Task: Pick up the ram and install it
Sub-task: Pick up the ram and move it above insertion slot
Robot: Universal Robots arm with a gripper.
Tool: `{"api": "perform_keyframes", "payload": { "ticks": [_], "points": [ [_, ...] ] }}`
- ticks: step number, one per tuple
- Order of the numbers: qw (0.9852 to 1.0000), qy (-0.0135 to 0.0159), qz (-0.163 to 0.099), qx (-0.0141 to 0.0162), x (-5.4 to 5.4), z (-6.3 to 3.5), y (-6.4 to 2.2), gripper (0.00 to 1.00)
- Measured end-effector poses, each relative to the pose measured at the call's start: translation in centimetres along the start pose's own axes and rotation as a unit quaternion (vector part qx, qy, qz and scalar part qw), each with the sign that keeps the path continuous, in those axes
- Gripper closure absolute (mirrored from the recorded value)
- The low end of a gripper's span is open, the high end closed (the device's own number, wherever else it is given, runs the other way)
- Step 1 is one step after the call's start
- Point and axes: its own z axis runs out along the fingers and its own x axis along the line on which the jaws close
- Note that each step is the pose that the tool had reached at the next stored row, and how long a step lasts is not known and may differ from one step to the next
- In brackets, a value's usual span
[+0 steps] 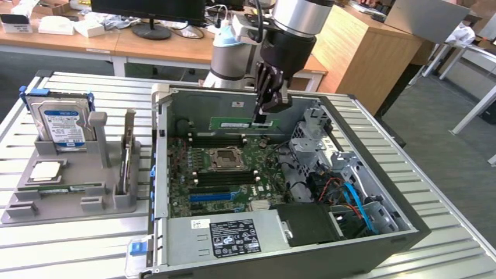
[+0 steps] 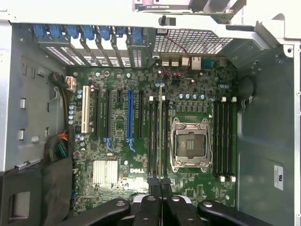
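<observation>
Hovering over open computer case [image 1: 387, 174], end effector [image 1: 263, 118] was clamped nearly shut on ram [image 1: 232, 124], gripped at upper long edge, above motherboard [image 2: 117, 141]. Judged light, stiff, thin, fragile; best held by edges, clear of chips and contacts.

We see an open computer case [image 1: 203, 110] on a slatted table [image 1: 78, 250], motherboard [image 1: 225, 174] exposed; a hard drive [image 1: 62, 125] stands in a grey holder [image 1: 69, 195] alongside.
</observation>
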Motion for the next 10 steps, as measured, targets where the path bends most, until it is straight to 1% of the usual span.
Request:
{"api": "perform_keyframes", "payload": {
  "ticks": [10],
  "points": [
    [1.0000, -0.0001, 0.001, 0.0000, 0.04, 1.01, -0.05, 0.89]
  ]
}}
